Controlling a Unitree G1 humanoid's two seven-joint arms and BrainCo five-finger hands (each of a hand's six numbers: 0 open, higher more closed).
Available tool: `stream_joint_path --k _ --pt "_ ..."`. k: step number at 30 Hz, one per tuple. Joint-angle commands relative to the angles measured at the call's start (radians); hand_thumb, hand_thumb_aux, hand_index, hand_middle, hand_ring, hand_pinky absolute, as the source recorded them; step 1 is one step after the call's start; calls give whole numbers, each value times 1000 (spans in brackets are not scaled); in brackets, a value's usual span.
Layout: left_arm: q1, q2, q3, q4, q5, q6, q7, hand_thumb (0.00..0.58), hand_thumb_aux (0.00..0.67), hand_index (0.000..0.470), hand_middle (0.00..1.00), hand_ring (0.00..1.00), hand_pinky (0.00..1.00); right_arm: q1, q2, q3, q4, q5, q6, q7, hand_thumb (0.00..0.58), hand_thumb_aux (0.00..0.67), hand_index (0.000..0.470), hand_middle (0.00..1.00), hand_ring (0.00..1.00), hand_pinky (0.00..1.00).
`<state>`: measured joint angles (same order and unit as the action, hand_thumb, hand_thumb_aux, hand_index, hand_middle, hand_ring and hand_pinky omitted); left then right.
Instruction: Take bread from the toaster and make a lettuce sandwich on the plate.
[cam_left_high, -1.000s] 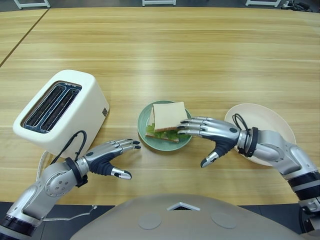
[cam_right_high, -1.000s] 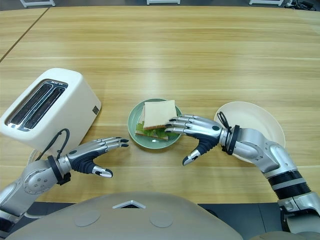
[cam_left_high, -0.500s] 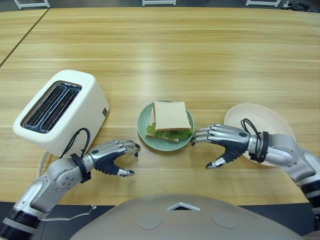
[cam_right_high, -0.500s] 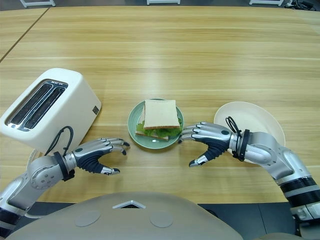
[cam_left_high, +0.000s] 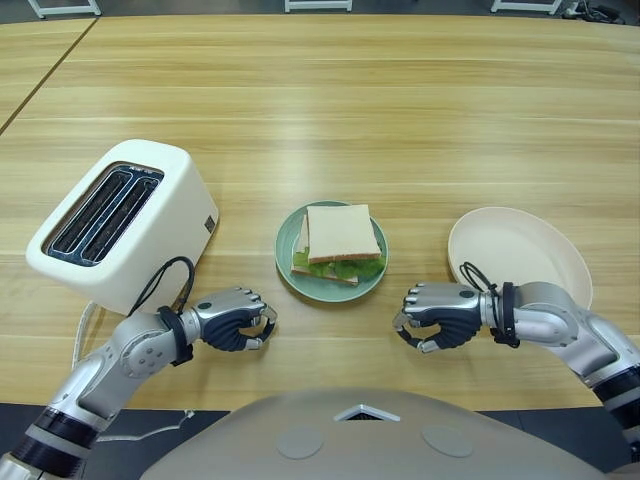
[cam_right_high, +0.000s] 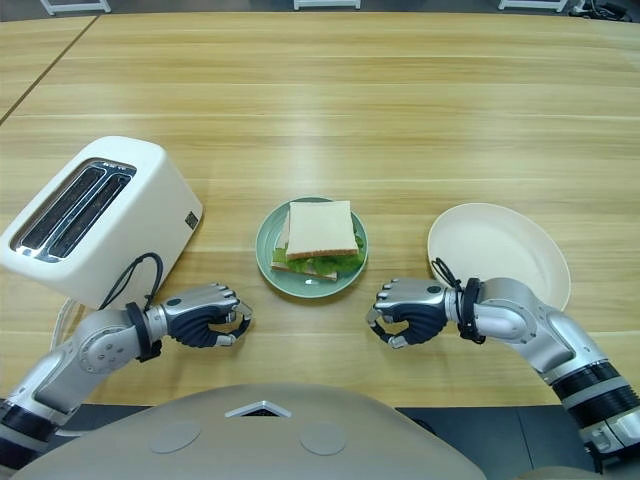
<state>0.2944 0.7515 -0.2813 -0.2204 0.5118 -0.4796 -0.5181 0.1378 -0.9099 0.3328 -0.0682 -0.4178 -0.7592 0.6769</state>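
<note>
Wood-grained bench carries everything in reach. Farthest left stands the cream-white toaster, beyond and to the outer side of the left robot hand, with its two long slots facing up. A black cable loops against the toaster's near face, just behind that hand's wrist. The left robot hand rests low over the bench with its fingers curled into a loose fist, gripping nothing, knuckles pointing toward the middle. Between the two hands and a little farther out sits the green plate, apart from both fists. On it lies the sandwich: a square white bread slice on top, lettuce frilling out along the near edge, and a second slice peeking from underneath, nearest the left robot hand's side. The top slice sits slightly askew, shifted toward the right robot hand's side of the plate. The right robot hand mirrors the left, near the bench surface and balled into a fist around nothing, knuckles turned inward toward the other hand. Just beyond and outward of its wrist lies a shallow cream dish, whose near rim runs close to the black bands on the wrist.
</note>
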Motion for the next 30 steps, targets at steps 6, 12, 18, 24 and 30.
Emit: stream_joint_path --k 6,12,18,24,30 --pt "-166 -127 -124 145 123 48 27 580 670 470 1000 1000 1000 -119 135 74 123 -260 31 -145 580 670 470 1000 1000 1000" --pt "-307 -177 -132 301 217 100 133 580 670 470 1000 1000 1000 -279 237 134 363 -318 63 -232 580 670 470 1000 1000 1000" --pt "-577 -274 -187 634 250 78 266 580 670 470 1000 1000 1000 -496 317 198 648 -419 89 -417 580 665 466 1000 1000 1000" --pt "-731 -341 -237 872 263 23 415 580 670 470 1000 1000 1000 -679 398 268 902 -457 85 -577 580 670 470 1000 1000 1000" --pt "-604 -283 -191 655 186 22 422 0 0 0 0 0 0 -526 210 158 568 -366 27 -645 0 0 0 957 957 957"
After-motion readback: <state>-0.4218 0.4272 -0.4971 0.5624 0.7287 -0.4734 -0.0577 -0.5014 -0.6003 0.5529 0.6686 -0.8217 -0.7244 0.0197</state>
